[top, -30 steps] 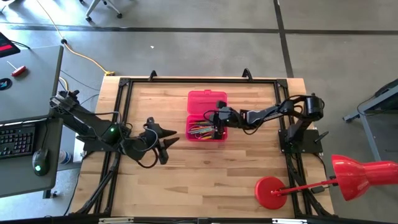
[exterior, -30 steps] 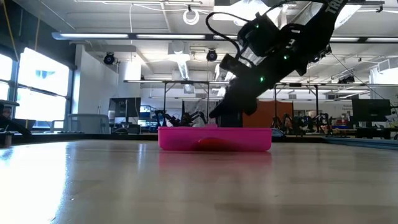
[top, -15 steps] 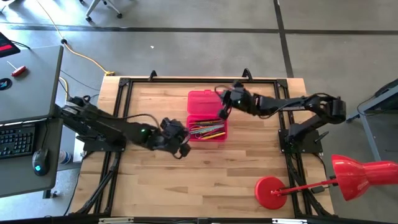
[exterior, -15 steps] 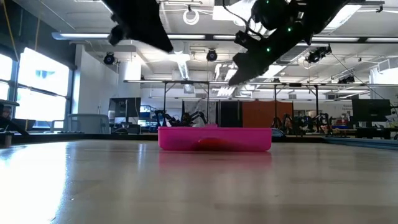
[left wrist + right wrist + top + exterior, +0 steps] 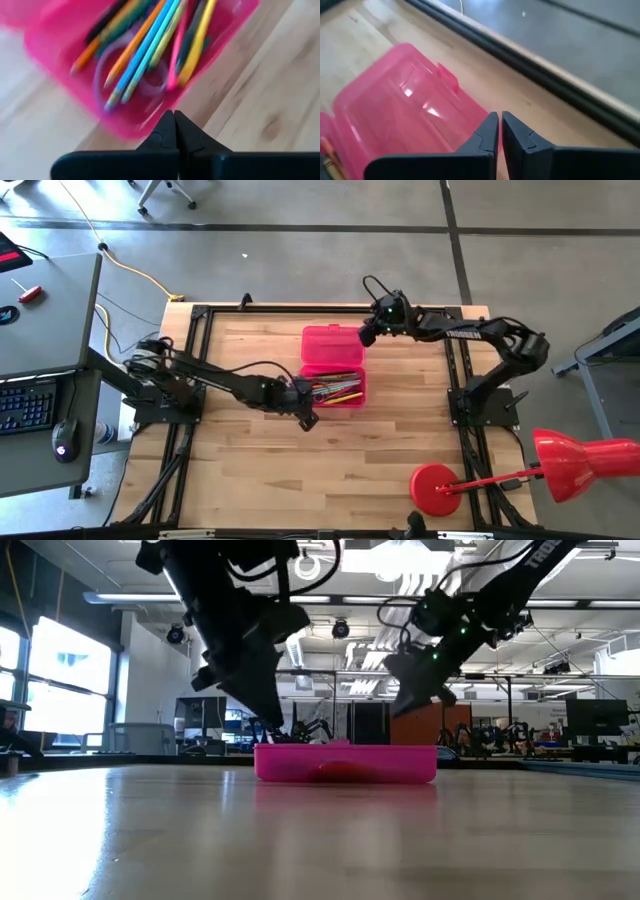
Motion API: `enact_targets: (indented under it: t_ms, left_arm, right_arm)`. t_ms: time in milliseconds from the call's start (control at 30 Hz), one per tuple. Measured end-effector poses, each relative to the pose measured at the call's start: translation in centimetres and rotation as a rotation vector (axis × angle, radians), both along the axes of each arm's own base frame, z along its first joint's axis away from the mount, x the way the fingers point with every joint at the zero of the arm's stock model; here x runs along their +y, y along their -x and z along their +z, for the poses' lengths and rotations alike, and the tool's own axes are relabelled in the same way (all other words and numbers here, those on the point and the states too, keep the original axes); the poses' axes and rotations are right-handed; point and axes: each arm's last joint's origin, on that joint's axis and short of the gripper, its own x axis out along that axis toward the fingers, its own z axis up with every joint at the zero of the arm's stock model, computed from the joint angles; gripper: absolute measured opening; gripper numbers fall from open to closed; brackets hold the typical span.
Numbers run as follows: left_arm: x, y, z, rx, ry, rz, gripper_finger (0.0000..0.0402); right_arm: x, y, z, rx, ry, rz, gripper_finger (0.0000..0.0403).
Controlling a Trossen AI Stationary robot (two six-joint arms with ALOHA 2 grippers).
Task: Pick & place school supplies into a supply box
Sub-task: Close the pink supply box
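The supply box [image 5: 333,370], translucent pink, lies open at mid table. Its lid [image 5: 405,110] is laid back toward the far edge. The school supplies [image 5: 150,45], several coloured pencils and pens with purple-handled scissors [image 5: 117,75], lie in its tray. My left gripper [image 5: 174,117] is shut and slants down at the tray's near left corner [image 5: 309,420]. My right gripper [image 5: 499,117] is shut and hangs above the lid's far right corner [image 5: 364,337], clear of it in the low view [image 5: 405,705]. Neither gripper holds anything. My left gripper's shut fingertips stand at the wall of the tray's near left corner [image 5: 150,122], slanting down from the table's left. Whether they touch that wall I cannot tell.
A red lamp [image 5: 575,460] with a round base [image 5: 435,488] stands at the table's near right corner. A black frame rail [image 5: 320,308] runs round the table. A desk with a keyboard [image 5: 25,405] lies beyond the left edge. Bare wood lies in front of the box.
My left gripper has swung from the table's left toward the box, sunk to its near left corner and shut. My right gripper has risen out of the tray, gone toward the far edge past the lid, rolled and shut. The box has stayed put.
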Motion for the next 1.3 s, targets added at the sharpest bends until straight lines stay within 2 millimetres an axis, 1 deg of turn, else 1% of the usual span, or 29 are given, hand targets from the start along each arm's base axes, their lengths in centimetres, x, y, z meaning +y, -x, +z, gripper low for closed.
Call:
enact_targets:
  t_ms: [100, 167, 200, 267, 367, 433, 533, 667, 767, 900, 1033, 1167, 1300]
  left_arm:
    - [-0.1, -0.4, -1.0, 0.021, 0.023, 0.013, 0.0023]
    - [-0.1, -0.1, -1.6, 0.067, 0.02, 0.025, 0.0017]
    - [-0.1, -0.3, -1.8, 0.063, 0.022, 0.026, 0.0011]
    - [-0.1, -0.4, -1.9, 0.061, 0.022, 0.025, 0.001]
    - [-0.2, -0.4, -1.9, 0.062, 0.042, 0.014, 0.0018]
    - [-0.2, -0.3, -1.9, 0.069, 0.043, 0.014, 0.0021]
    - [-0.2, -0.3, -1.9, 0.071, 0.039, 0.012, 0.001]
    - [0.0, -0.3, -1.9, 0.065, 0.006, 0.027, 0.0012]
    - [-0.1, -0.3, -1.9, 0.064, 0.017, 0.029, 0.002]
    - [-0.1, -0.4, -2.1, 0.068, 0.016, 0.03, 0.001]
    - [0.0, -0.5, -2.3, 0.07, 0.0, 0.04, 0.0011]
    - [0.0, -0.5, -2.6, 0.076, 0.002, 0.054, 0.0022]
    - [0.0, -0.5, -2.6, 0.077, -0.007, 0.06, 0.0012]
  right_arm:
    - [-0.7, -0.2, -1.6, 0.004, -0.059, -0.013, 0.0]
    - [-1.1, -0.7, -2.7, 0.005, -0.08, -0.019, 0.0]
    - [-1.3, -0.8, -3.1, 0.008, -0.08, -0.029, 0.0]
    - [-1.7, -1.1, -3.8, -0.004, -0.08, -0.048, 0.0]
    - [-2.3, -1.0, -4.2, -0.041, -0.103, -0.082, 0.0]
    - [-2.7, -0.9, -4.3, -0.065, -0.112, -0.097, 0.0]
    - [-3.1, -0.5, -4.4, -0.062, -0.117, -0.119, 0.0]
    - [-3.4, -0.1, -4.8, -0.055, -0.16, -0.141, 0.0]
    - [-3.3, -0.1, -4.9, -0.062, -0.192, -0.145, 0.0]
    - [-3.1, -0.2, -4.9, -0.096, -0.248, -0.114, 0.0]
    - [-2.9, -0.3, -5.1, -0.06, -0.23, -0.139, 0.0]
    - [-2.9, -0.3, -5.1, -0.049, -0.219, -0.154, 0.0]
    - [-2.7, -0.4, -5.1, -0.068, -0.251, -0.118, 0.0]
